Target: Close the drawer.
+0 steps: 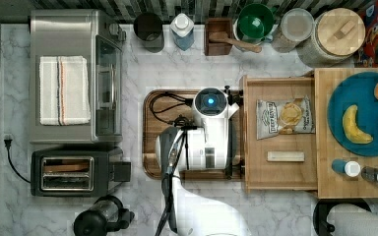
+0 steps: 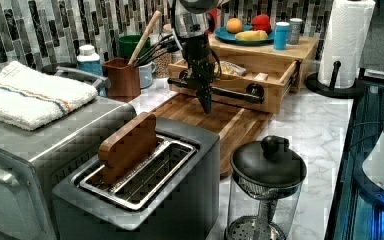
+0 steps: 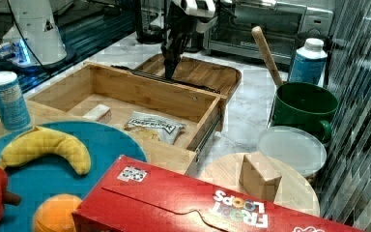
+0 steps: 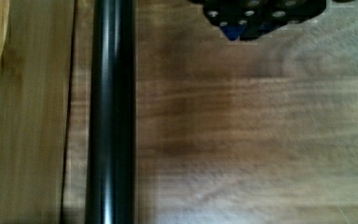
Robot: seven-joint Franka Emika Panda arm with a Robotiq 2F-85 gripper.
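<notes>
The drawer (image 1: pixel 278 172), a shallow light-wood tray with thin raised rims, stands pulled out from under the light-wood top slab (image 1: pixel 325 187) on the white marble bench (image 1: pixel 177 64). In the top view, left to right: the dark brown rounded-corner wooden board (image 1: pixel 152 147), the black bar handle (image 4: pixel 109 116), the drawer holding a chip bag (image 1: pixel 284 117). The gripper (image 2: pixel 206 102) hangs over the board just beside the handle; it is clenched.
</notes>
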